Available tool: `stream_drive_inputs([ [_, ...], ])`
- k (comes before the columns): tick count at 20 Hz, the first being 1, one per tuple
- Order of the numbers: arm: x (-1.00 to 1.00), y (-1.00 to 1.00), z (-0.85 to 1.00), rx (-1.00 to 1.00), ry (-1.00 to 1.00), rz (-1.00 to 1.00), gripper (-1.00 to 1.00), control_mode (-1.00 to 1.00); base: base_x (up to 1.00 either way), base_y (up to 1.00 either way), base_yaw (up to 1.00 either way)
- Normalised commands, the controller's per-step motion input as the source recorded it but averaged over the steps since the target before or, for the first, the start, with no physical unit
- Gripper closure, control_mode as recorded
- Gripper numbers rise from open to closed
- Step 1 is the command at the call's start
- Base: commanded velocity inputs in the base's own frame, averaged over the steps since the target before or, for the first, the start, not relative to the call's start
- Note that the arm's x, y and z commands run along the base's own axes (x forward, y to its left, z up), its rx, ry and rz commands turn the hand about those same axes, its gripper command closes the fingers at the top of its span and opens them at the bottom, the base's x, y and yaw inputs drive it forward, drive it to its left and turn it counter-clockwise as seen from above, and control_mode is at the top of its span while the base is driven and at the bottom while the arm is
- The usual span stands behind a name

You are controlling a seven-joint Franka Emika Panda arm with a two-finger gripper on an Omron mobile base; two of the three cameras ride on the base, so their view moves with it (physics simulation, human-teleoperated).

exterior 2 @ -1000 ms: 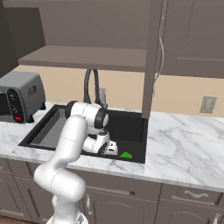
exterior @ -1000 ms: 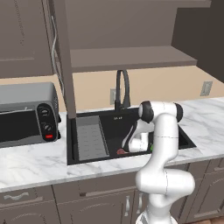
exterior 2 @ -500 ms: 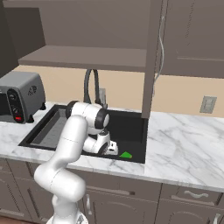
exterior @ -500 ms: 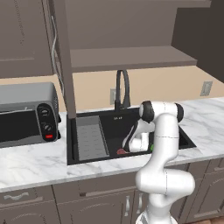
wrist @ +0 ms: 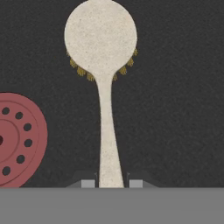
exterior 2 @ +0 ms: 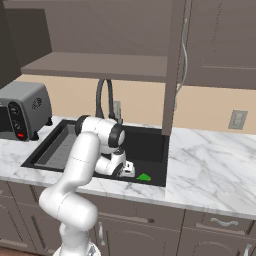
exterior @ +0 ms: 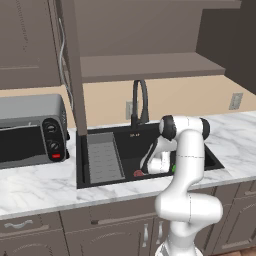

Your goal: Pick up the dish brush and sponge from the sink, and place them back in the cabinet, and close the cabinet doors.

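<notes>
- Left base view: the cabinet (exterior: 150,67) hangs above the counter (exterior: 40,187) with its wide shelf bare, and one of the cabinet doors (exterior: 75,75) stands open edge-on; nothing has been put back yet, by the look of it.
- The sink (exterior: 107,160) sits black in the marble below, its ribbed tray to the left, and the arm reaches down into the basin beside the faucet (exterior: 140,102).
- The sponge (exterior 2: 144,177) lies green on the basin floor in the right base view, just beside the hand and apart from it.
- The dish brush (wrist: 104,87) lies flat on the sink floor in the hand view, round head far from the tool, handle running straight back to it, the red drain (wrist: 17,140) close alongside.
- The tool (wrist: 112,183) has its jaws drawn narrow, one fingertip either side of the handle's end, so I judge it closed on the brush.
- Step in hand, I reckon: the brush pickup, grip just made. Next calls for a straight lift clear of the basin rim and faucet, then a swing up to the shelf.
</notes>
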Motion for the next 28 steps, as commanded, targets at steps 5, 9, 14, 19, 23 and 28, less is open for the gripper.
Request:
stream_drive_inputs([
  [5,0.0,0.0,0.0,0.0,0.0,0.0,1.0,-1.0,0.0,0.0,0.0],
  [9,0.0,0.0,0.11,0.0,0.0,0.0,1.0,-1.0,0.0,0.0,0.0],
  [14,0.0,0.0,0.36,0.0,0.0,0.0,1.0,-1.0,0.0,0.0,0.0],
  [19,0.02,-0.03,0.39,0.0,0.0,0.0,1.0,-1.0,0.0,0.0,0.0],
  [23,0.0,-0.14,0.36,0.0,0.0,0.0,1.0,-1.0,0.0,0.0,0.0],
  [28,0.0,-0.09,0.32,0.0,0.0,0.0,1.0,-1.0,0.0,0.0,0.0],
])
